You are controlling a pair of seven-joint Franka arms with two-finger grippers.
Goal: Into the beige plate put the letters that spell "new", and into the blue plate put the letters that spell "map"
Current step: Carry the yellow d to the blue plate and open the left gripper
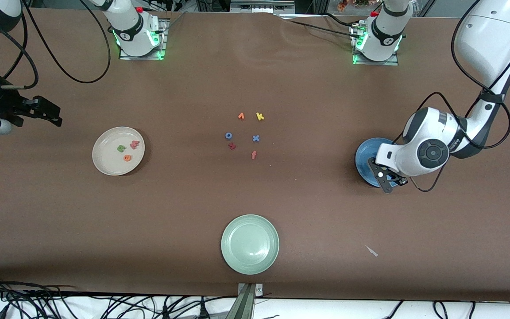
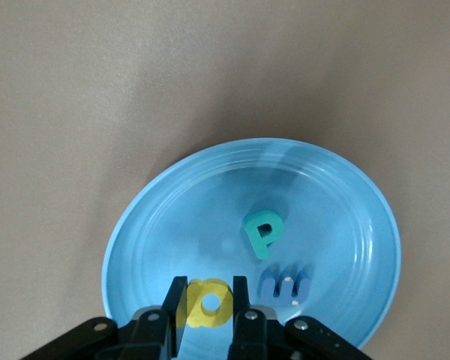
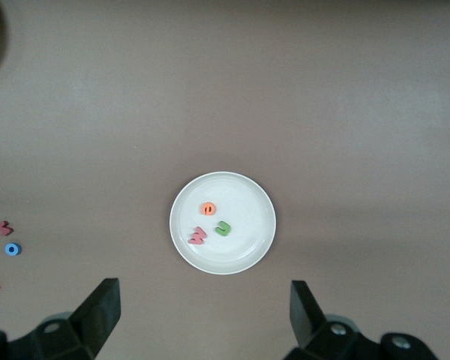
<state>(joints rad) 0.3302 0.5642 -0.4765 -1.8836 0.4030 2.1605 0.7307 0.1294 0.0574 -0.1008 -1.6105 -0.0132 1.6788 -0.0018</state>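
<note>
Yellow a (image 2: pixel 209 302) sits pinched between the left gripper (image 2: pixel 210 304) fingers over the blue plate (image 2: pixel 172 225), low in the wrist frame (teal p (image 2: pixel 262 232) and blue m (image 2: pixel 283 283) lie alongside). Right gripper (image 3: pixel 204 311) waits, fingers spread wide, above the beige plate (image 3: pixel 251 202).

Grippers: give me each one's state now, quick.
Left gripper: shut on the yellow a, over the blue plate.
Right gripper: open, holding nothing, waiting high above the beige plate.
</note>
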